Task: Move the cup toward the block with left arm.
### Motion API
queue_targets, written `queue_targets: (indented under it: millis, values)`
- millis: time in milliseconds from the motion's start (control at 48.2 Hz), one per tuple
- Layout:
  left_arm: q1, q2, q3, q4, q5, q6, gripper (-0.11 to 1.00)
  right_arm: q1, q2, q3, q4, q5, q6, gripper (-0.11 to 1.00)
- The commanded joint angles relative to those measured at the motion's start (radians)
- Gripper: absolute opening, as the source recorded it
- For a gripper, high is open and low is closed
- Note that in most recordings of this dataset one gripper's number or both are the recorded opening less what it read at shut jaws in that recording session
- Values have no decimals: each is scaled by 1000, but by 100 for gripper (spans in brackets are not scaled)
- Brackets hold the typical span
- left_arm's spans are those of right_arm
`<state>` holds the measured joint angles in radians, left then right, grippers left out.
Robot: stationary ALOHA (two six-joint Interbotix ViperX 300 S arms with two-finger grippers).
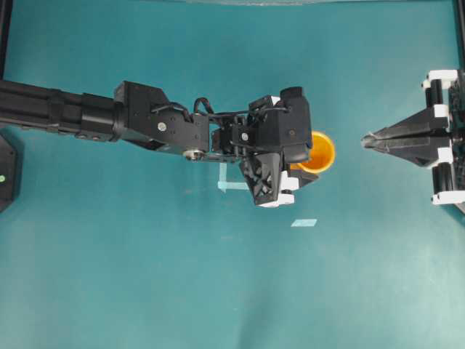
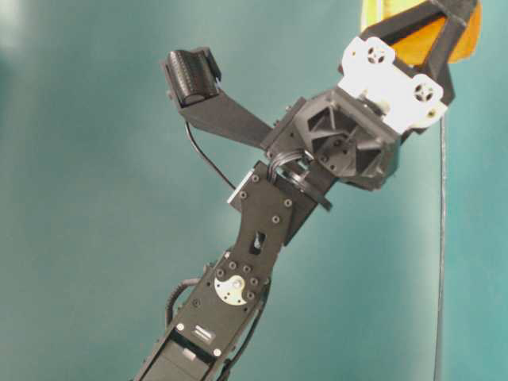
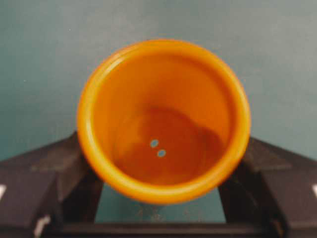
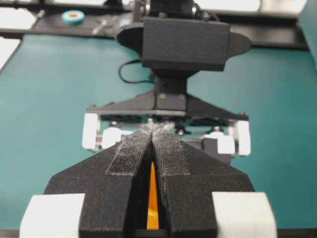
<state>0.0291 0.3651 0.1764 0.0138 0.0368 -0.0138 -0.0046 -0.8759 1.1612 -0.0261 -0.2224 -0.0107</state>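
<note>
left fingers (image 3: 47, 173) pinching the cup (image 3: 163, 119) between them, right fingers (image 4: 148, 163) pressed together

The cup (image 3: 163, 121) looks like smooth, glossy orange plastic. My left pincer (image 1: 299, 169) is matt black plastic with white bits, and the tabletop (image 1: 145, 276) is a matt teal sheet, slightly creased.

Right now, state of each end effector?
Left end effector: closed on the orange cup.
Right end effector: shut, holding nothing.
</note>
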Motion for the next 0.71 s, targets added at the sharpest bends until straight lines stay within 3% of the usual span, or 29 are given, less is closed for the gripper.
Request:
queue_targets:
  millis: [0, 685]
  values:
    - [-5, -20, -18, 3, -6, 2, 61, 0, 0, -29, -2, -3, -2, 0]
    - [-3, -20, -17, 3, -6, 2, 61, 0, 0, -31, -15, -3, -2, 0]
